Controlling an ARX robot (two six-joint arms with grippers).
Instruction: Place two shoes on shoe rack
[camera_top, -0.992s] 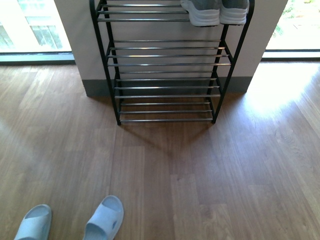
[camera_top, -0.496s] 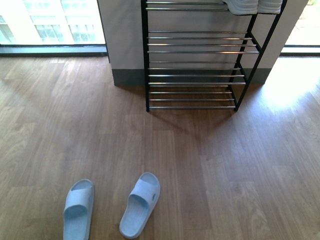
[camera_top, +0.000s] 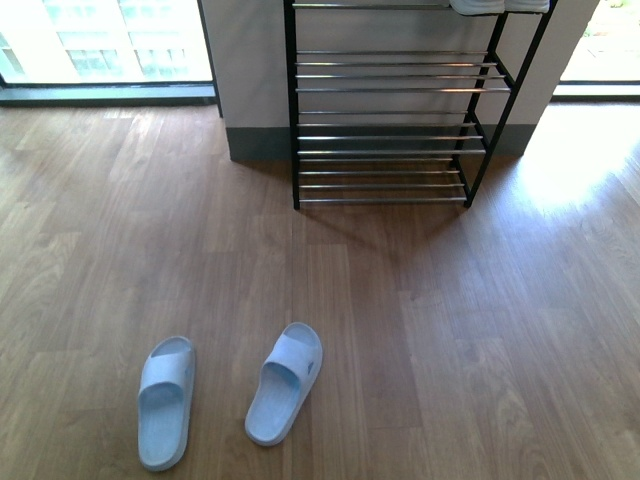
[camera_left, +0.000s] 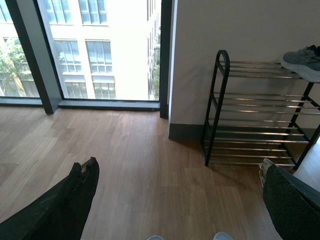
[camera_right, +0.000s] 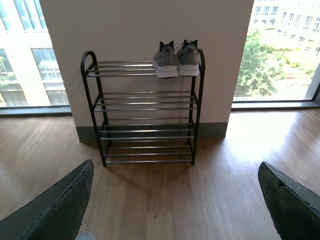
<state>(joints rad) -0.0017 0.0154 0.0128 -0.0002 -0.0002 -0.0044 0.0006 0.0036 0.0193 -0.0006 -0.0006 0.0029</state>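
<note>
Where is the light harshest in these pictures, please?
Front view: sun glare whitens the floor right of the shoe rack, whose shadow falls forward. Left wrist view: the window is blown out. Right wrist view: even light, sneakers sharp.

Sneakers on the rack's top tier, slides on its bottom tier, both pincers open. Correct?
Not quite. The slides lie on the floor, out in front of the rack, not on its bottom tier; the front view shows this. The sneakers do sit on the top tier, and the left pincer and right pincer are both open.
</note>
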